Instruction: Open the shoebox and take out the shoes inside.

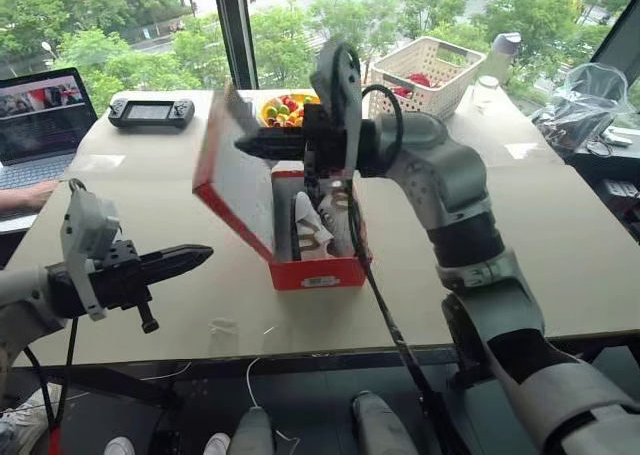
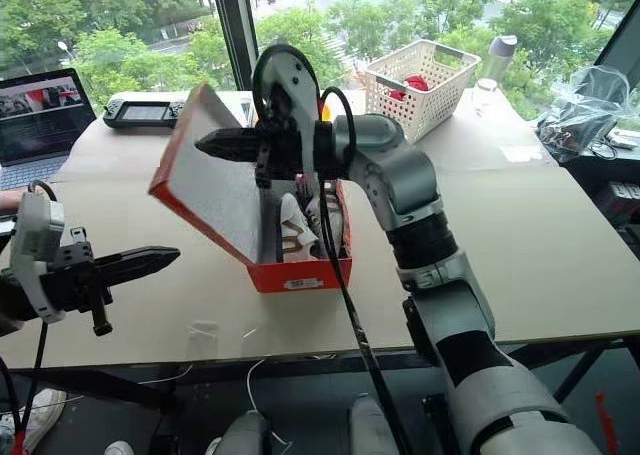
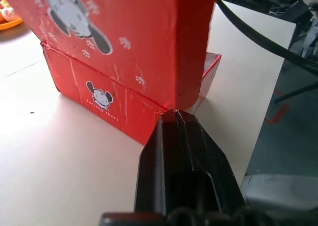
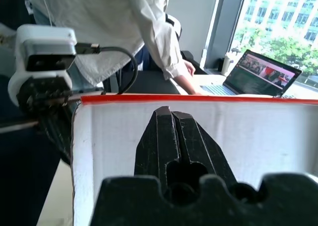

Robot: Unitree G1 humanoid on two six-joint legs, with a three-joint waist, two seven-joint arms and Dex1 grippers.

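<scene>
Table [image 1: 560, 275]: a broad pale work surface that carries everything. It runs up to a window, so the box sits mid-table, within reach of both arms.

Shoebox [image 1: 318, 272]: red, standing around the middle of the table with its white end label facing the robot. The base rests flat on the table. It appears placed squarely in front of the torso so that either arm can work on it.

Lid [image 2: 215, 180]: hinged along the box's left side and swung up steeply, its grey-white inside facing right and the mouse print facing the left arm. It stands past halfway open, so I judge the opening step is nearly done but not finished.

Right gripper [image 2: 205, 144]: fingers clenched together and holding nothing, pointing leftward across the box. The closed tips lie against the inside of the lid near its upper edge (a push with a blunt wedge, not a pinch), which would explain why the lid stands up instead of falling shut.

Left gripper [image 1: 200, 255]: also clenched and empty, hovering low to the left of the box, apart from it, and aimed at the lower front corner of its lid side. It looks ready to steady the base or to catch the lid.

Shoes [image 1: 318, 230]: light grey-and-white sneakers lying inside the box, side by side and lengthwise, laces showing. They are not yet lifted out.

White basket [image 1: 430, 75]: at the far side of the table, well apart from the box.

Person's hand [image 1: 30, 195]: resting at a laptop [image 1: 40, 120] on the far left, away from the work.
</scene>
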